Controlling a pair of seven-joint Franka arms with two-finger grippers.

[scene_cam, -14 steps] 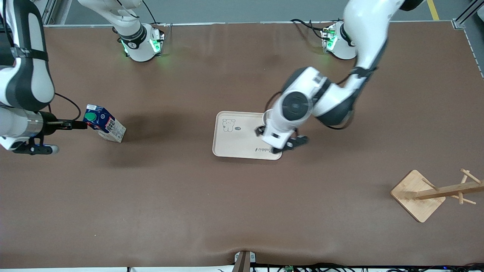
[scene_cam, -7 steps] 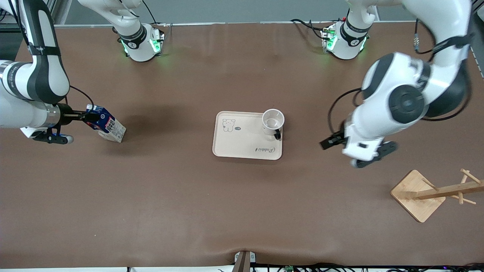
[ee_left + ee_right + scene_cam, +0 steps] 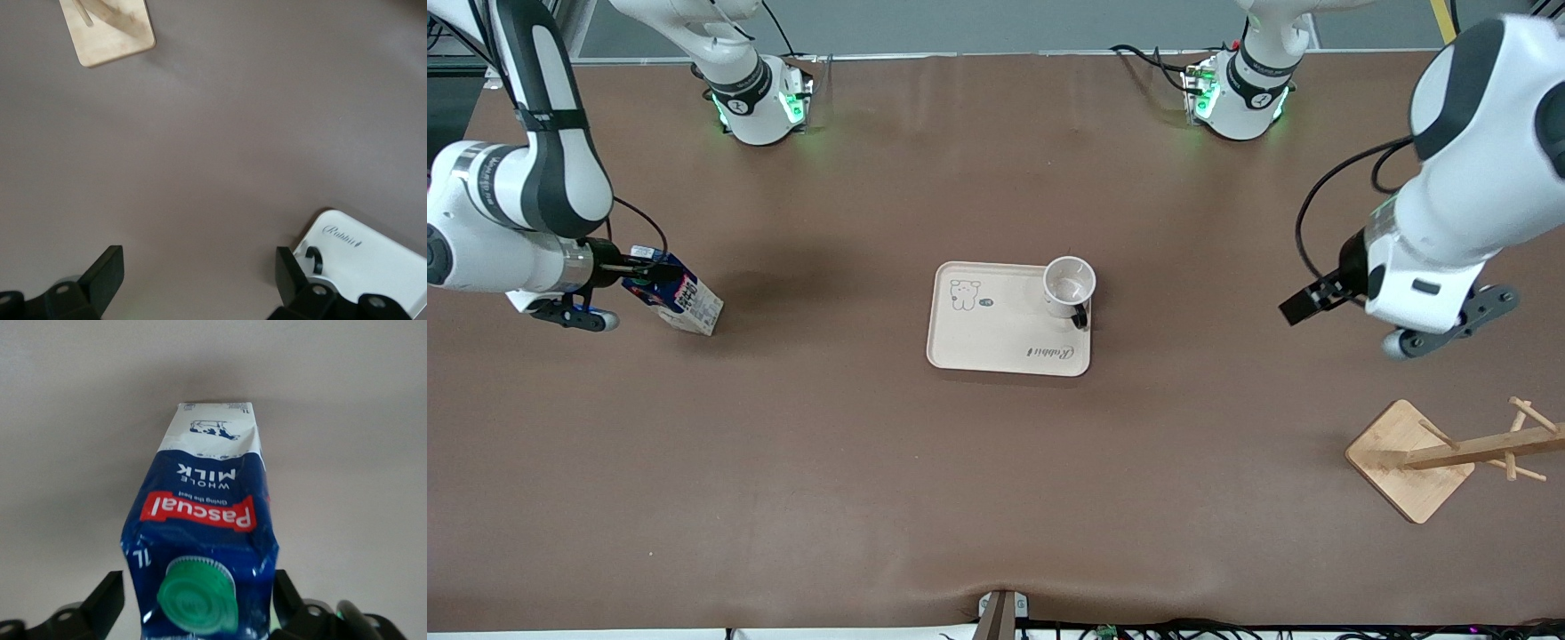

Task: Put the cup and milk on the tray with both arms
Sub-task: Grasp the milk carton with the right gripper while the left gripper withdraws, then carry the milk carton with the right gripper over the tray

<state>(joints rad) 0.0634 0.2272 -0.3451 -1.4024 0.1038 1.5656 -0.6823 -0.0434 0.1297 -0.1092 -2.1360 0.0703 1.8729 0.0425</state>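
The white cup (image 3: 1069, 286) stands upright on the cream tray (image 3: 987, 342), at the tray corner toward the left arm's end. Its black handle (image 3: 313, 257) and the tray (image 3: 380, 257) show in the left wrist view. My left gripper (image 3: 1316, 298) is open and empty (image 3: 200, 267), up over bare table between the tray and the wooden rack. The dark-blue milk (image 3: 685, 307) stands upright on the table toward the right arm's end. My right gripper (image 3: 636, 271) is open, with a finger on each side of the carton's top by the green cap (image 3: 197, 597).
A wooden rack with a square base (image 3: 1409, 458) and pegs stands near the left arm's end, nearer the front camera; its base also shows in the left wrist view (image 3: 110, 27). Brown table (image 3: 996, 498) surrounds the tray.
The left arm has drawn away from the tray toward its own end, leaving the cup on the tray. The right gripper has moved in around the milk's top. The milk has not moved.
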